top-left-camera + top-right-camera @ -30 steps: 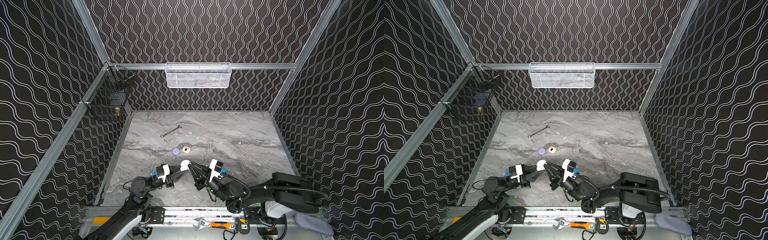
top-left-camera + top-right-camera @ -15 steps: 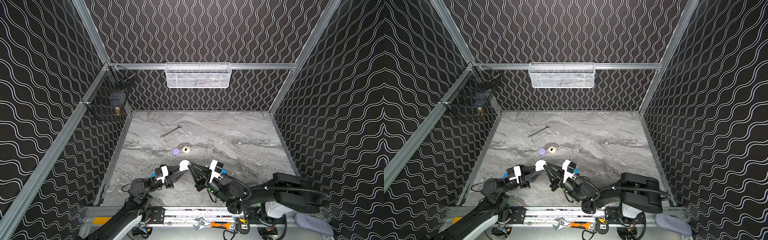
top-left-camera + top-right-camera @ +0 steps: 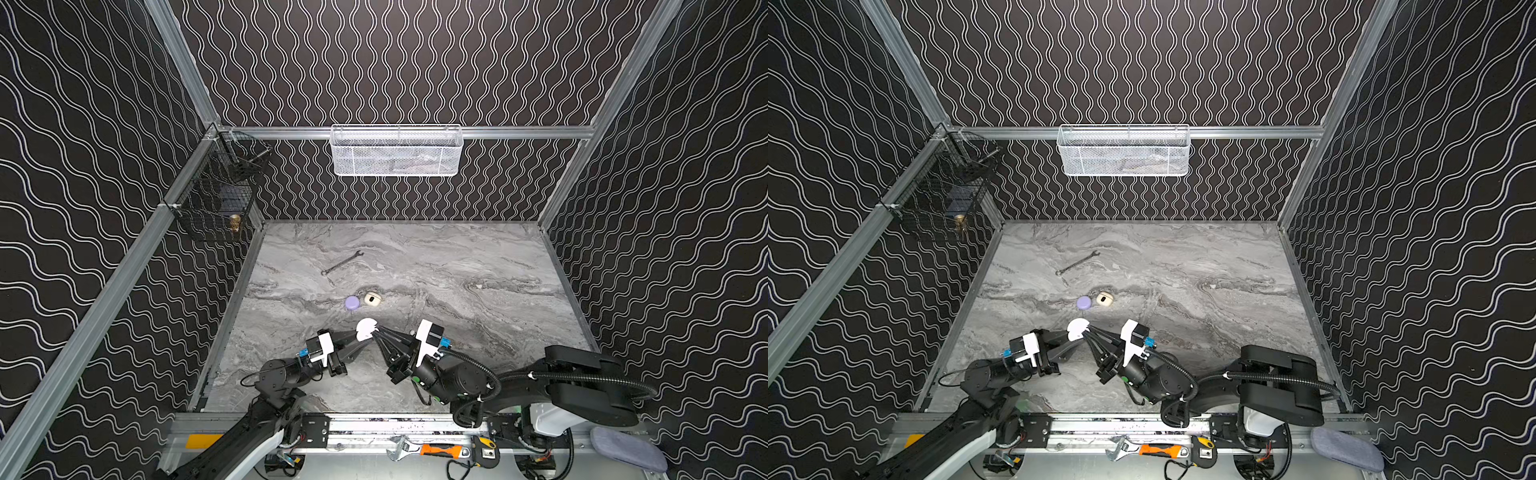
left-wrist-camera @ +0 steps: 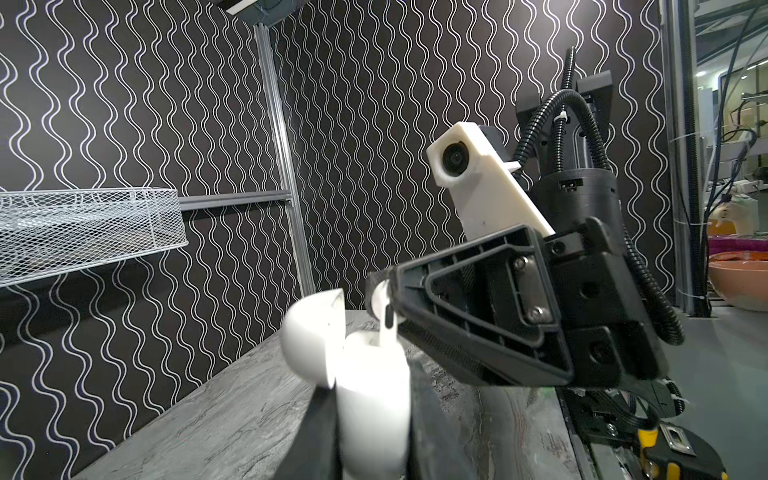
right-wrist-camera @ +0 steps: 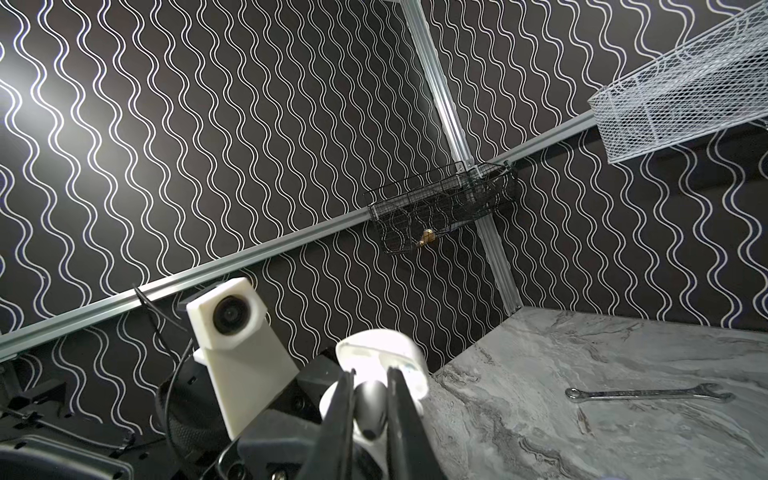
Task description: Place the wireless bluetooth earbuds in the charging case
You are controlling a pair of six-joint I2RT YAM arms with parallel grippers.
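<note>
Earbud point(image 4: 379, 300) stem at open case point(image 4: 370, 397) mouth: left wrist view, not overhead

We see a slim wrench point(image 3: 341, 263) lying askew on the grey marbled table point(image 3: 478, 257), toward its far left. A white mesh basket point(image 3: 396, 156) hangs from the back rail. On the left rail hangs a black wire basket point(image 3: 216, 199) with a small brass piece point(image 3: 235, 223) low inside. Along the near frame lie an adjustable spanner point(image 3: 405, 445), an orange-handled tool point(image 3: 436, 450) and a grey pad point(image 3: 625, 451).
</note>
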